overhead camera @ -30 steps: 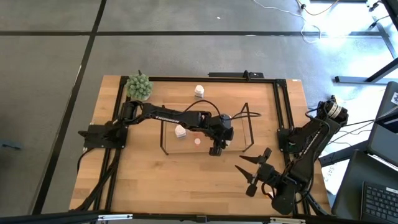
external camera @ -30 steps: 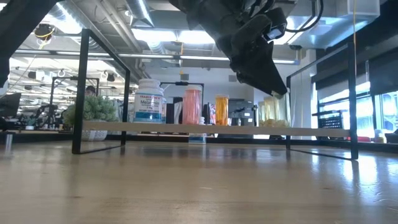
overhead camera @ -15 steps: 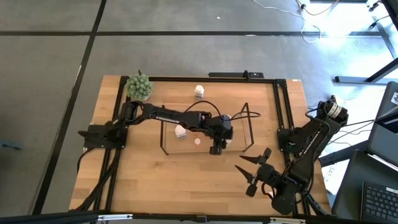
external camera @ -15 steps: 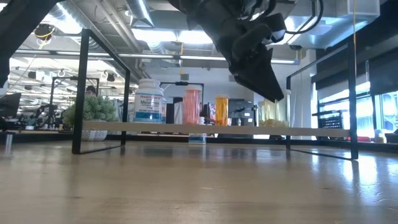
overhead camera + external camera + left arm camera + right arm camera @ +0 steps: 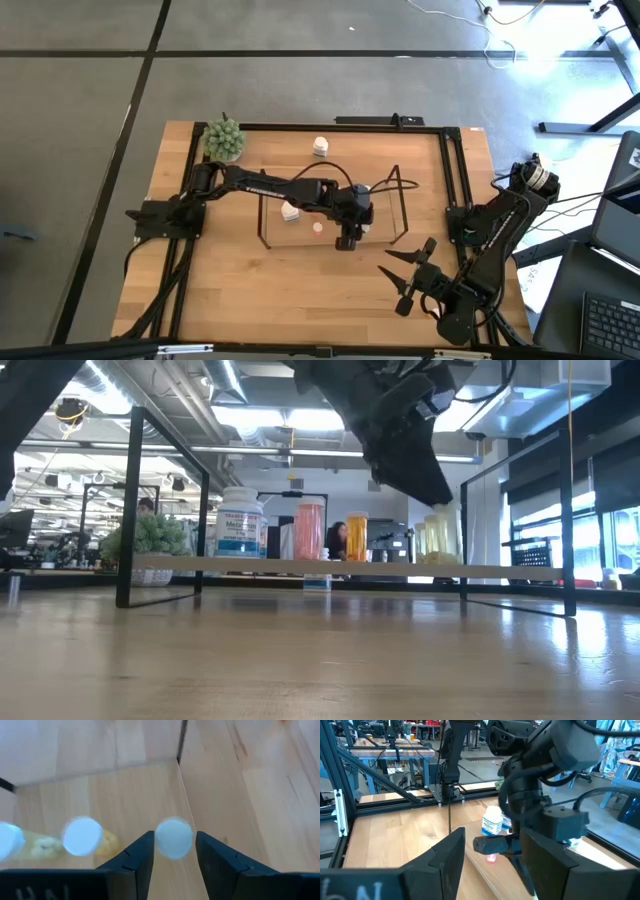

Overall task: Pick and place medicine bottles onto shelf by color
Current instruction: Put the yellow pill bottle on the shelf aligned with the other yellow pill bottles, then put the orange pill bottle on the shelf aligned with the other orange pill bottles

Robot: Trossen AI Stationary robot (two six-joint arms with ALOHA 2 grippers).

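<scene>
The shelf [image 5: 330, 213] stands mid-table, and its light board [image 5: 300, 568] carries a white bottle with a blue label [image 5: 240, 522], a pink one [image 5: 309, 530], an orange one [image 5: 356, 537] and cream ones [image 5: 437, 537]. My left gripper [image 5: 175, 835] hangs open over the shelf's right part [image 5: 345, 238]. Its fingers stand on either side of the white cap of a cream bottle [image 5: 173, 838], which stands on the board. Another white bottle [image 5: 320, 146] stands on the table beyond the shelf. My right gripper [image 5: 408, 277] waits open near the right front.
A green round plant [image 5: 224, 139] sits at the table's far left corner. The black table frame [image 5: 445, 170] runs along the sides. Bare wood [image 5: 290, 290] lies between the shelf and the near edge. A person shows far behind in the low view [image 5: 335, 540].
My left gripper has drawn up a little from the shelf. In the low view the cream bottles now show below its fingertips, standing on the board. My right arm has kept still.
</scene>
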